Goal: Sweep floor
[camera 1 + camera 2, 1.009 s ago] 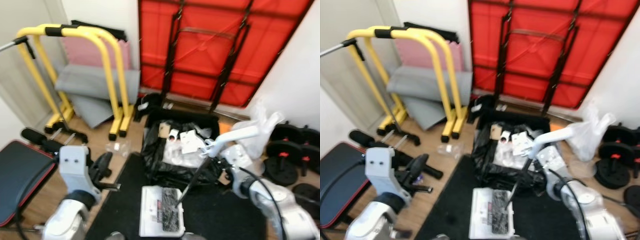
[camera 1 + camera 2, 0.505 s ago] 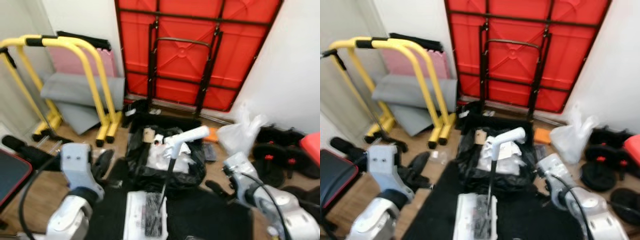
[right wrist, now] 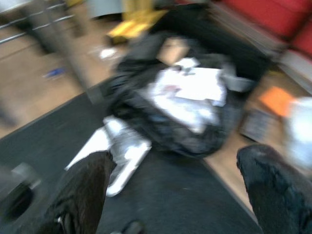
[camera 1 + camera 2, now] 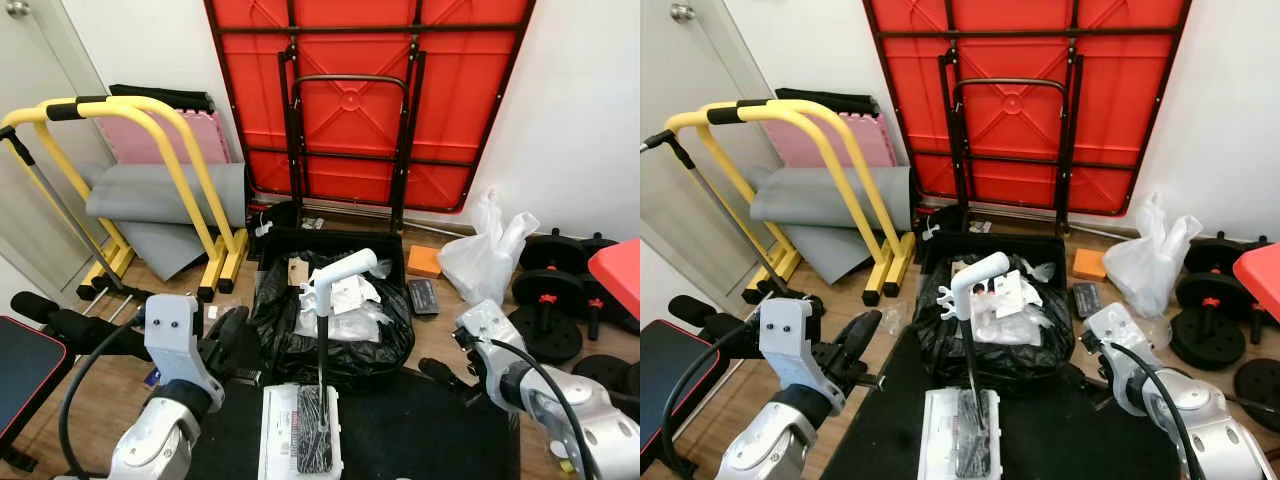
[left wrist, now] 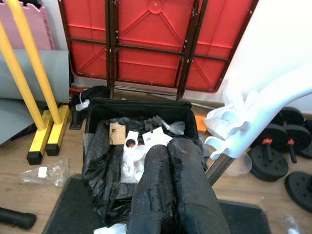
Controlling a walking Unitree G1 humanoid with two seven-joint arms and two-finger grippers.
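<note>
A white dustpan point(image 4: 285, 440) lies on a black floor mat point(image 4: 430, 430) with a dark brush point(image 4: 314, 442) resting in it. Its long pole rises upright to a white handle point(image 4: 340, 273), which stands free in front of a black bin with a bin bag point(image 4: 275, 315) holding paper scraps. My right gripper point(image 4: 440, 373) is in the air above the mat to the handle's right, open and apart from it; in the right wrist view its fingers point(image 3: 83, 190) are spread wide. My left gripper point(image 4: 226, 328) hovers left of the bin, shut and empty, its fingers point(image 5: 158, 185) pressed together.
Yellow parallel bars point(image 4: 180, 160) and grey mats stand at the left. A red folded table point(image 4: 365, 100) leans on the wall behind the bin. A white plastic bag point(image 4: 485, 260), an orange box point(image 4: 424, 262) and weight plates point(image 4: 545, 310) lie at the right. A clear wrapper point(image 5: 46, 171) lies on the wood floor.
The handle was tilted towards my right gripper and now stands upright; the right gripper has let go and drawn back to the right. The camera has also turned and steadied.
</note>
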